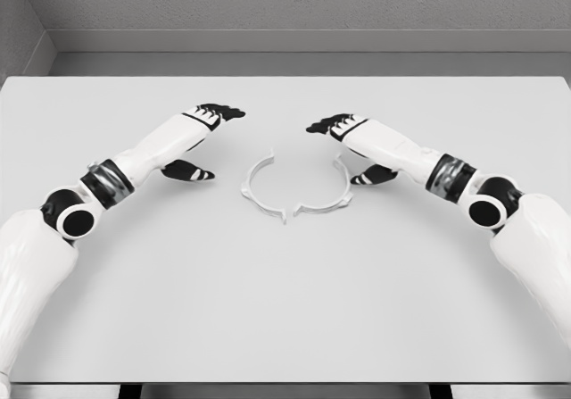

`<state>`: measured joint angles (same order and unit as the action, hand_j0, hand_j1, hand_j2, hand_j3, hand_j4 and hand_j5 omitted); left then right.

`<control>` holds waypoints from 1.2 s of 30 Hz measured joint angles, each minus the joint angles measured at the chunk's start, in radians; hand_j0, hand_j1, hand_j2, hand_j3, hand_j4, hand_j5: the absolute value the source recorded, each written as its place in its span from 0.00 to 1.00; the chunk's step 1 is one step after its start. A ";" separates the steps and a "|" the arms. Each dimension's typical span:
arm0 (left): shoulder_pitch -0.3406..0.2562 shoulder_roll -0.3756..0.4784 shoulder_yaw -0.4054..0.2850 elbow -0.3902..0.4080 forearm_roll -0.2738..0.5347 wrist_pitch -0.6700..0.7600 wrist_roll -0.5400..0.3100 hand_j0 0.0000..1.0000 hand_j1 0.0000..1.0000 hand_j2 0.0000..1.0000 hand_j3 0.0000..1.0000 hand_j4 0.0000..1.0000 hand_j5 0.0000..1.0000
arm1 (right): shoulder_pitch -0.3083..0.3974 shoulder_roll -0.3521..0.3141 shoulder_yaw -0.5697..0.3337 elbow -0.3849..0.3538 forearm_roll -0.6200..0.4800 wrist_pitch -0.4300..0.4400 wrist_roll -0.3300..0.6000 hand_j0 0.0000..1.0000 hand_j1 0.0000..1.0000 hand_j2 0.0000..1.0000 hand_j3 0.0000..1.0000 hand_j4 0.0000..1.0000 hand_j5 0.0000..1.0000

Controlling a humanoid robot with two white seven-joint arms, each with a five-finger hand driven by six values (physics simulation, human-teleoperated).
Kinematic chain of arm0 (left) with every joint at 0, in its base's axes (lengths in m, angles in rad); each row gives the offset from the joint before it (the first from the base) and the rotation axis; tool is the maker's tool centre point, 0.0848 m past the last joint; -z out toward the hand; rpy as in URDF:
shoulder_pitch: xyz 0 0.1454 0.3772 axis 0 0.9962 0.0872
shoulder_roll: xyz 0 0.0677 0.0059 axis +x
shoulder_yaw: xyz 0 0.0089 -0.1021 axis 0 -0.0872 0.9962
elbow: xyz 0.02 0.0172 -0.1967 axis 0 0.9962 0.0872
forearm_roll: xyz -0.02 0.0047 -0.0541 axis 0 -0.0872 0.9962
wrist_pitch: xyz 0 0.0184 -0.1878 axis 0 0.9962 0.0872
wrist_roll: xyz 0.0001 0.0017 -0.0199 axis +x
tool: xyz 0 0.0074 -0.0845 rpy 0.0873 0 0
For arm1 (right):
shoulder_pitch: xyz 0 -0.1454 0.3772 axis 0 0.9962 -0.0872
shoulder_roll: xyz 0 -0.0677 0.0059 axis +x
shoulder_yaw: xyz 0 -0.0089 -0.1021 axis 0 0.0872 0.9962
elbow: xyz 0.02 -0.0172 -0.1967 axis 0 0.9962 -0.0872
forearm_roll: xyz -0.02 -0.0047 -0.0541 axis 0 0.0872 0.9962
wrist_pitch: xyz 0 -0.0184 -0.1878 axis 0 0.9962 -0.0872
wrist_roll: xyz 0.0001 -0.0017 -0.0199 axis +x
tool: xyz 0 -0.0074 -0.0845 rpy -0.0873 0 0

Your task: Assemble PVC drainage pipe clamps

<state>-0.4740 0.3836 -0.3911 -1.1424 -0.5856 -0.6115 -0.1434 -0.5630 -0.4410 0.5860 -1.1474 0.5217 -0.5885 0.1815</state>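
On the pale counter (285, 310) two white clamp halves lie near the middle, facing each other so that they nearly form a ring: the left clamp half (258, 187) curves open to the right, and the right clamp half (328, 198) meets it at the near side, while a gap remains at the far side. The left hand (207, 140) hovers just left of the ring, its fingers (225, 112) spread loosely and holding nothing; the right hand (350, 145) mirrors it on the other side, its fingers (319, 127) likewise relaxed and empty. The step in hand appears to be reaching in to grasp one half with each hand. To do it well, each hand should probably descend on its own arc from the outside, pinching the thin band without nudging it, since such light parts may skid easily. Keeping the near joint aligned would then let the far ends be pressed together.
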 measured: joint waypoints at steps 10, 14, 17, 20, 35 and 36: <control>0.000 0.005 0.001 0.000 0.000 0.000 0.000 1.00 1.00 1.00 1.00 1.00 1.00 | -0.015 0.024 0.022 0.003 0.000 0.009 0.000 1.00 1.00 1.00 1.00 1.00 1.00; 0.000 0.006 0.001 0.000 0.000 0.000 0.000 1.00 1.00 1.00 1.00 1.00 1.00 | -0.037 0.030 0.022 0.006 -0.001 0.014 -0.001 1.00 1.00 1.00 1.00 1.00 1.00; 0.000 0.006 0.001 0.000 0.000 0.000 0.000 1.00 1.00 1.00 1.00 1.00 1.00 | -0.061 0.025 0.009 0.027 -0.006 0.014 -0.001 1.00 1.00 1.00 1.00 1.00 1.00; 0.000 0.006 0.000 0.000 0.000 0.000 0.000 1.00 1.00 1.00 1.00 1.00 1.00 | -0.049 -0.012 -0.063 0.018 -0.014 0.006 0.000 1.00 1.00 1.00 1.00 1.00 1.00; -0.002 -0.056 -0.030 0.020 -0.013 0.000 0.000 1.00 1.00 1.00 1.00 1.00 1.00 | 0.391 -0.302 -0.425 -0.265 -0.230 -0.023 -0.001 1.00 1.00 1.00 1.00 1.00 1.00; -0.002 -0.058 -0.032 0.020 -0.013 0.000 0.000 1.00 1.00 1.00 1.00 1.00 1.00 | 0.397 -0.302 -0.442 -0.265 -0.230 -0.023 -0.001 1.00 1.00 1.00 1.00 1.00 1.00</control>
<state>-0.4755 0.3259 -0.4228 -1.1222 -0.5990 -0.6115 -0.1436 -0.1657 -0.7429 0.1436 -1.4122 0.2914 -0.6115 0.1802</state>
